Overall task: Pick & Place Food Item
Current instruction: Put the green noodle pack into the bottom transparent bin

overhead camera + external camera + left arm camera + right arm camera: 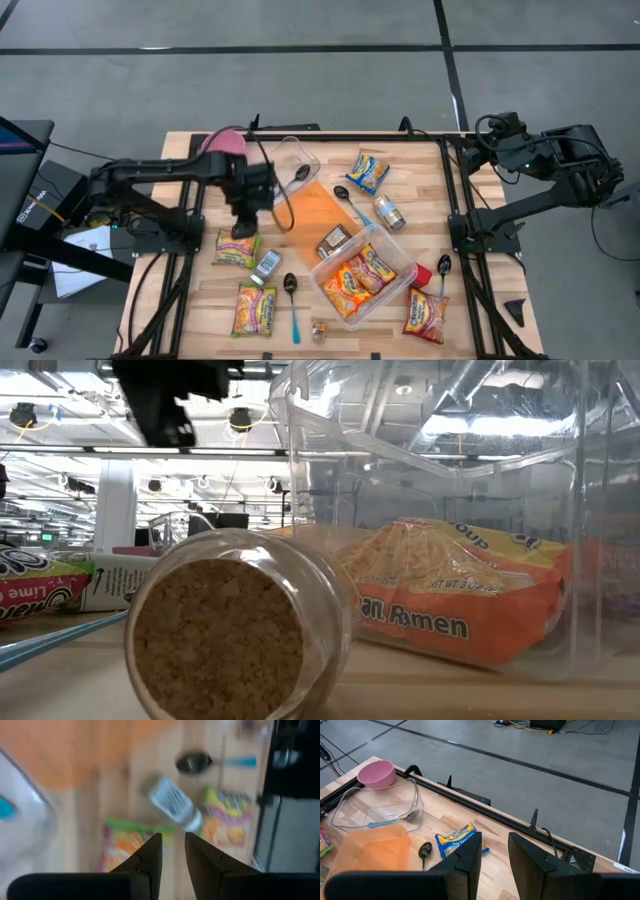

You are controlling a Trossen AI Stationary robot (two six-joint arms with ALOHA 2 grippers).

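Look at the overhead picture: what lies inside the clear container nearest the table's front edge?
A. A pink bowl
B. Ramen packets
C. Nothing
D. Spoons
B: the clear container holds orange and yellow ramen packets, which the low view shows through its wall.

The orange packet [455,600] reads "Ramen"; the green packet [35,595] perhaps "Lime".

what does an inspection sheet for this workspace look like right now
surface: wooden table, orange mat in the middle
job's things: ramen packets in clear bin; more packets loose around it
clutter: spoons, cans, pink bowl, second clear bin, cork-lidded jar
grippers: left gripper empty, jaws slightly apart, above a green-edged packet; right gripper empty, parked off the table's right rear corner
cables: along both arm stands
surroundings: grey floor, nobody seen
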